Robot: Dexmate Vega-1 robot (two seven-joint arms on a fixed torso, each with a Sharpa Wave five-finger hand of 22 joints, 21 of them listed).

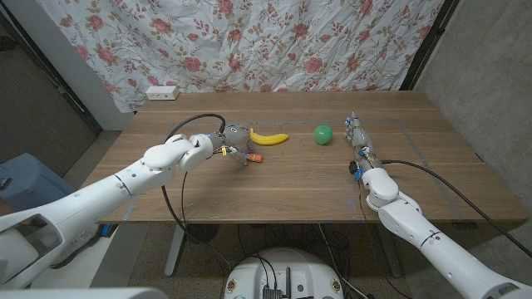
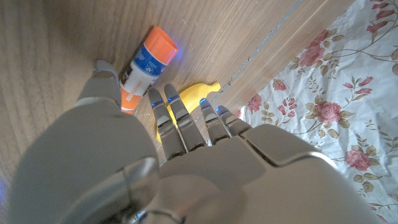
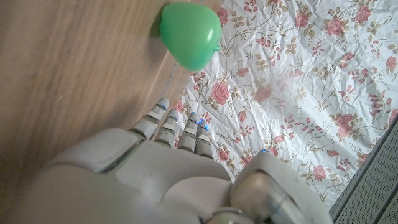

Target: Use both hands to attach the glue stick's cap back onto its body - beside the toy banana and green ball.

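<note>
Left wrist view shows my left hand [image 2: 155, 155], fingers apart, about to let go of the orange-capped white glue stick [image 2: 144, 65].

Table: wooden table [image 1: 291, 183]
Left of centre: glue stick [image 1: 255, 157] lying beside toy banana [image 1: 268, 138]
Centre: green ball [image 1: 323, 134]
Far corner: white power strip [image 1: 161, 93]

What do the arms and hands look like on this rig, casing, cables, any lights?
Both arms have glossy white rounded shells. A black cable loops from the left hand back along the forearm; another trails from the right hand across the table. The hands are grey metal, with segmented fingers showing small blue lights near the tips.
</note>
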